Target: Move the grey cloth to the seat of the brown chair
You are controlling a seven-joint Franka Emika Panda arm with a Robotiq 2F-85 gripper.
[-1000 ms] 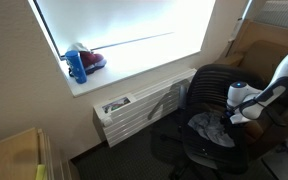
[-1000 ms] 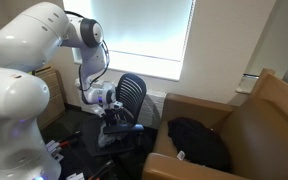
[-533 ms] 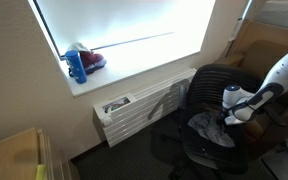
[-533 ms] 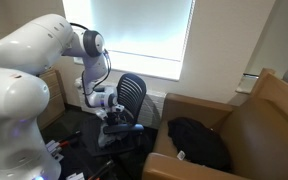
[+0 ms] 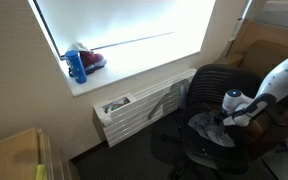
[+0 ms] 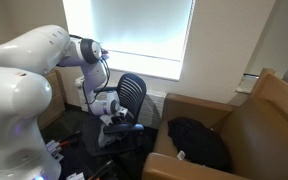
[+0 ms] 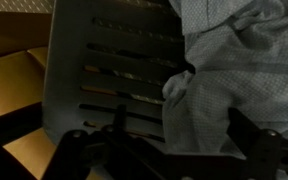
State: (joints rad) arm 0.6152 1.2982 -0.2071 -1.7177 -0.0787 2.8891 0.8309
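Observation:
The grey cloth (image 5: 208, 127) lies crumpled on the seat of a black mesh office chair (image 5: 216, 82). In the wrist view the cloth (image 7: 239, 70) fills the right half, over the chair's slatted black seat (image 7: 109, 80). My gripper (image 5: 228, 119) hangs just above the cloth, also seen in an exterior view (image 6: 112, 116). Its fingers (image 7: 164, 150) are open, wide apart, with a fold of cloth between them. The brown chair (image 6: 269, 115) stands apart to the side, with a dark bundle (image 6: 198, 141) on its seat.
A window sill holds a blue bottle (image 5: 77, 66) and a red item (image 5: 92, 60). A white radiator (image 5: 144, 105) sits under the window beside the office chair. A wooden cabinet (image 5: 19, 155) stands at the lower corner. The office chair's backrest (image 6: 132, 95) rises close to my wrist.
My gripper has dropped lower and nearer to the grey cloth on the office chair. The cloth has not moved.

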